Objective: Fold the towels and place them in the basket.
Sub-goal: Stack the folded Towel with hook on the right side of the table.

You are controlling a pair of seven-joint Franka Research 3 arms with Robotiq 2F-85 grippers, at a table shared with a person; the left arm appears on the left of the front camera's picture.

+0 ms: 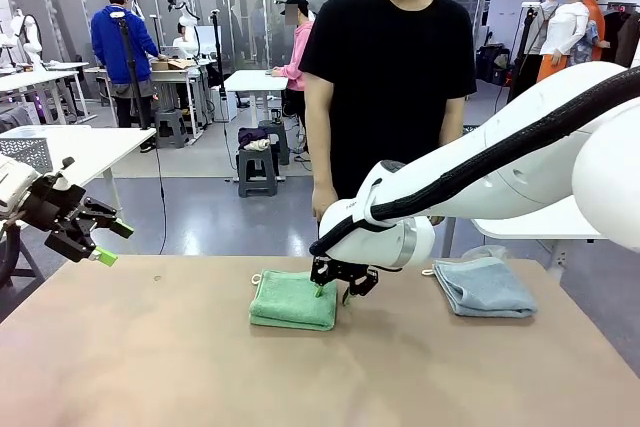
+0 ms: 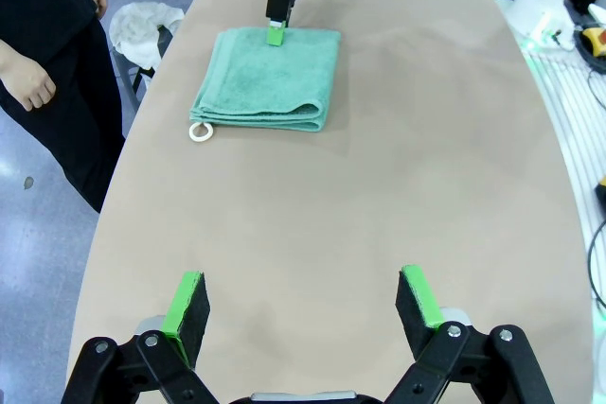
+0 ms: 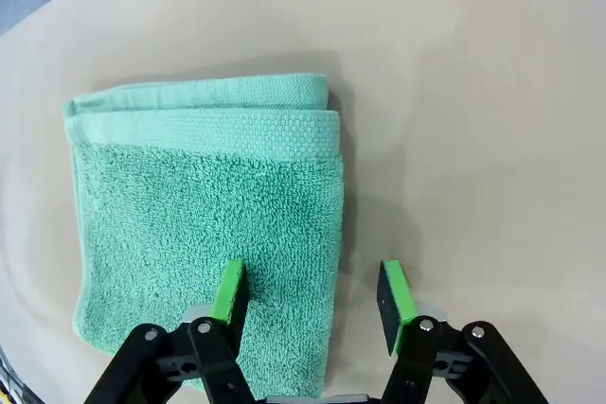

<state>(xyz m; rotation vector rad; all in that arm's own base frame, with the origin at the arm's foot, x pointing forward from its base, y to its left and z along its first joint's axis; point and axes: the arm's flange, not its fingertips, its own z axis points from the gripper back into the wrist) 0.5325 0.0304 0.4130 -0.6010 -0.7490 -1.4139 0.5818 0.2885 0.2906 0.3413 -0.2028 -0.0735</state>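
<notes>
A green towel (image 1: 293, 300) lies folded at mid-table, its loop at the left corner. My right gripper (image 1: 335, 292) is down at its right edge. In the right wrist view the jaws (image 3: 311, 295) stand apart, one finger (image 3: 230, 292) on the towel (image 3: 208, 205) and the other over bare table beside the edge. A grey-blue towel (image 1: 485, 287) lies folded farther right. My left gripper (image 1: 112, 244) hangs open and empty above the table's left end, and from there (image 2: 303, 295) it looks along the table at the green towel (image 2: 270, 78). A grey mesh-sided basket (image 1: 25, 152) stands on the white side table at far left.
A person in a black shirt (image 1: 390, 67) stands at the far edge with arms down, one hand (image 2: 38, 87) beside the table. The tan table (image 1: 180, 367) has bare room in front and on the left. A white table (image 1: 540, 222) stands behind on the right.
</notes>
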